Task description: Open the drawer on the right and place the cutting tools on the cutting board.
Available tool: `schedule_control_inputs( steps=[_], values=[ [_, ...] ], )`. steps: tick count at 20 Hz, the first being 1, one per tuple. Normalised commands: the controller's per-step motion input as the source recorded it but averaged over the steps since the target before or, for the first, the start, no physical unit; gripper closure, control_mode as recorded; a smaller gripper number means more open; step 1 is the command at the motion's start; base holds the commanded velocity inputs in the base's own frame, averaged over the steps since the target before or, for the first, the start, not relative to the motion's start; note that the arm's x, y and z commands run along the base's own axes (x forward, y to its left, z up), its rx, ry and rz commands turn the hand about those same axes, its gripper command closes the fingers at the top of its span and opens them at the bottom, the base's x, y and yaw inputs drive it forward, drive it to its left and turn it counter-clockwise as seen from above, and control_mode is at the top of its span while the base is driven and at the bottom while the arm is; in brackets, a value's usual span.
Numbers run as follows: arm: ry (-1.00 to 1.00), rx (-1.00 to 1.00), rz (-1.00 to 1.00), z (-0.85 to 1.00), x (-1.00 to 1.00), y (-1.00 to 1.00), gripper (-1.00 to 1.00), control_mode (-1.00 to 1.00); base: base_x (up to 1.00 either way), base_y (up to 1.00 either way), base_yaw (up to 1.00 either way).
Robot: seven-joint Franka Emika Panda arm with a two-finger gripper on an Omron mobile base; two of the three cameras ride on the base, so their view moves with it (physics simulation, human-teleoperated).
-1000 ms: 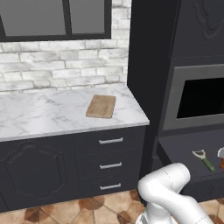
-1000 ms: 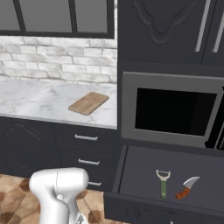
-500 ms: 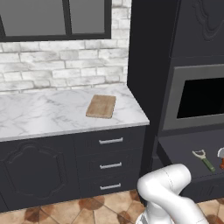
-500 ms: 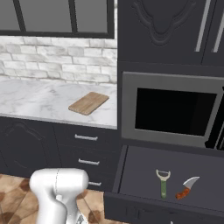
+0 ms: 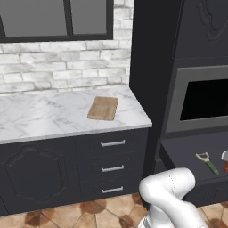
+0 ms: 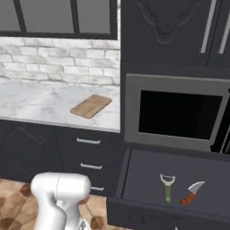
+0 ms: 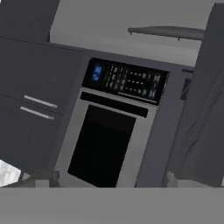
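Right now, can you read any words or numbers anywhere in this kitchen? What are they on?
Oven panel: blue glowing digits at one end, too blurred to read.
Oven panel: rows of pale button marks, too small to read.
Cutting board, peeler, knife, drawer: no writing on any of them.

Matt pale wood is seen on the cutting board. Veined white marble is shown on the counter. Matt charcoal covers the drawer.
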Motion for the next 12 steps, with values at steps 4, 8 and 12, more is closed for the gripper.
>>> schedule_control_inputs(
  steps=[4, 8, 12],
  values=[
    [-0.11, -0.08, -0.16, 0.86, -0.83, -0.08, -1.0, -1.0, 0.0, 0.0, 0.0],
    [0.04, -0.3, -0.06, 0.42, -0.27, 0.11, -1.0, -1.0, 0.0, 0.0, 0.0],
    [0.31, -0.46, 0.0, 0.11, 0.08, 0.51, -1.0, -1.0, 0.0, 0.0, 0.0]
  ],
)
